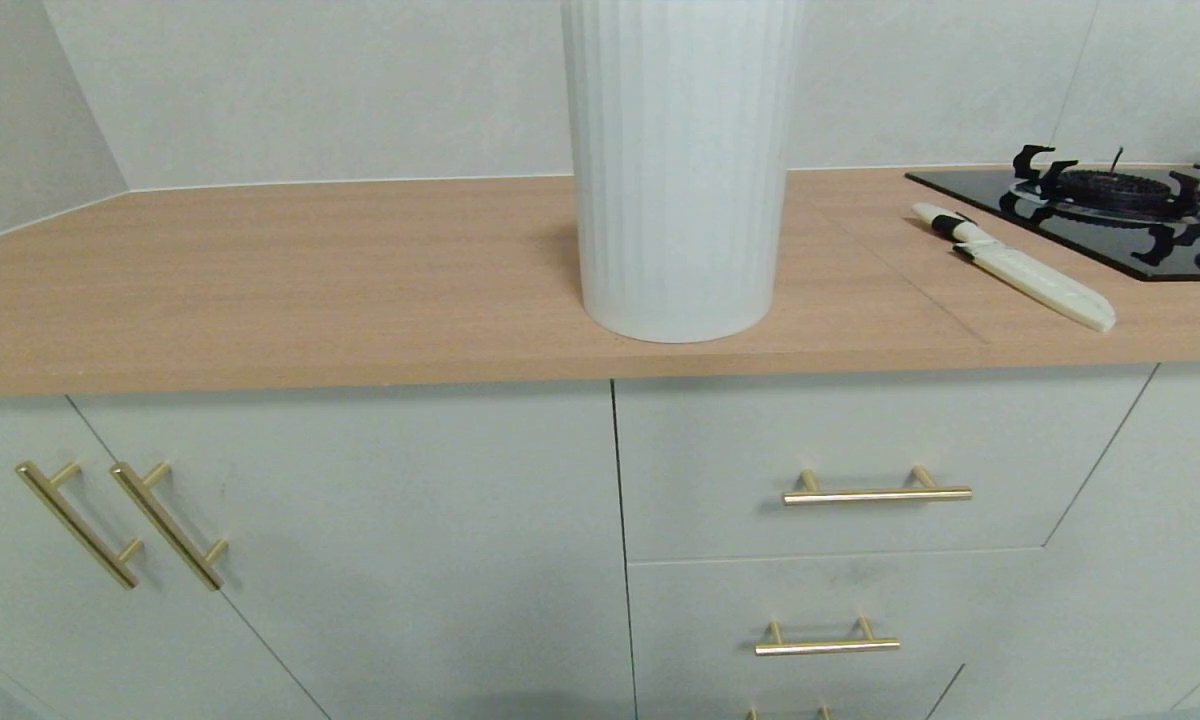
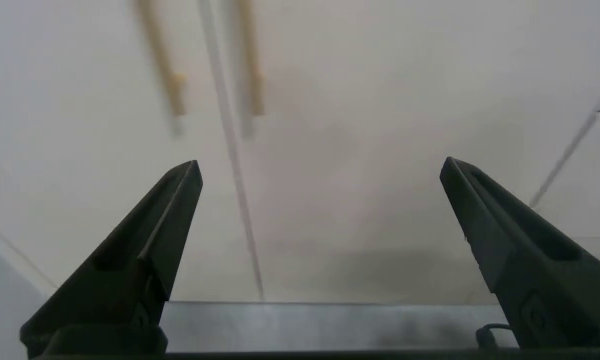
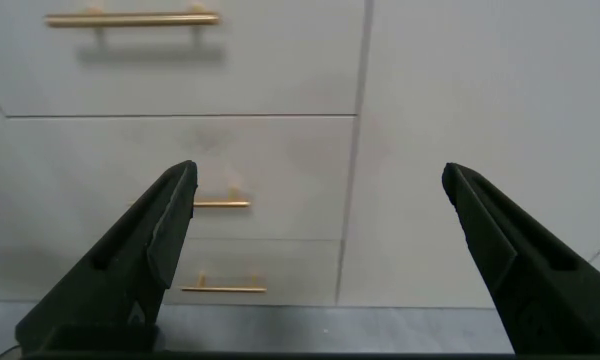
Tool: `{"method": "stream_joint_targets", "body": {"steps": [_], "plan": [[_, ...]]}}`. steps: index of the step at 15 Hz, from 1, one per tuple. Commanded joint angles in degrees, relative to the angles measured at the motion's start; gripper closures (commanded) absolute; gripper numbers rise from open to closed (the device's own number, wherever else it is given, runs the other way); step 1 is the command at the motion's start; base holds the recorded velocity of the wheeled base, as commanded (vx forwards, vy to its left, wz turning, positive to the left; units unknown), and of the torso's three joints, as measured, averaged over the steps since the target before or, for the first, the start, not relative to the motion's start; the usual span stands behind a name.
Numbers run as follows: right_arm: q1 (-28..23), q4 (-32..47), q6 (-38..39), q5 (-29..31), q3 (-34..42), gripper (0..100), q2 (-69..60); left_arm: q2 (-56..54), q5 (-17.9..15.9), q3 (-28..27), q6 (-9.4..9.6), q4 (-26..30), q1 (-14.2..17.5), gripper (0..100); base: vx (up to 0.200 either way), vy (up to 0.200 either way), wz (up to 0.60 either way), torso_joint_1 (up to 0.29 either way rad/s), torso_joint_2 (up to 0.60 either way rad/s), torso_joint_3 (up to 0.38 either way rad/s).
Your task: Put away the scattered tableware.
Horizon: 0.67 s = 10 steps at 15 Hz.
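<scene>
**Below the worktop (image 1: pixel 260 290): collision risk**

Left tool (image 2: pixel 320 168) and right tool (image 3: pixel 320 171) are gaping wide before cabinet fronts (image 1: pixel 360 520). The knife (image 1: pixel 1015 268) is lying on the worktop beside the hob (image 1: pixel 1110 235), so rising arms are risking striking the worktop's edge.

The tall white ribbed container (image 1: pixel 675 200) runs off the top of the head view, so its rim and whatever's inside are anyone's guess. The black hob (image 1: pixel 1090 230) is chopped by the right edge, the lowest drawer handle (image 1: pixel 824 713) barely pokes in at the bottom, and the two door handles (image 2: pixel 164 60) in the left wrist view are blurry and cropped.
</scene>
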State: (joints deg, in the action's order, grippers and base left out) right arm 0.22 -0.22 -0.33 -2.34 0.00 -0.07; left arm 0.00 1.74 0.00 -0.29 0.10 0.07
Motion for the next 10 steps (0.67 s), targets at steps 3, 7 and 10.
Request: {"method": "stream_joint_targets", "body": {"steps": [3, 7, 10], "plan": [[0.04, -0.04, -0.11, -0.03, 0.0, 0, 0.07, 0.0, 0.01, 0.0, -0.06, -0.01, 0.01, 0, 0.0, 0.0, 0.0, 0.0, 0.0, 0.0], [0.04, -0.04, -0.11, -0.03, 0.0, 0, 0.07, 0.0, 0.01, 0.0, -0.06, -0.01, 0.01, 0, 0.0, 0.0, 0.0, 0.0, 0.0, 0.0], [0.04, -0.04, -0.11, -0.03, 0.0, 0, 0.07, 0.0, 0.01, 0.0, -0.06, -0.01, 0.01, 0, 0.0, 0.0, 0.0, 0.0, 0.0, 0.0]]}}
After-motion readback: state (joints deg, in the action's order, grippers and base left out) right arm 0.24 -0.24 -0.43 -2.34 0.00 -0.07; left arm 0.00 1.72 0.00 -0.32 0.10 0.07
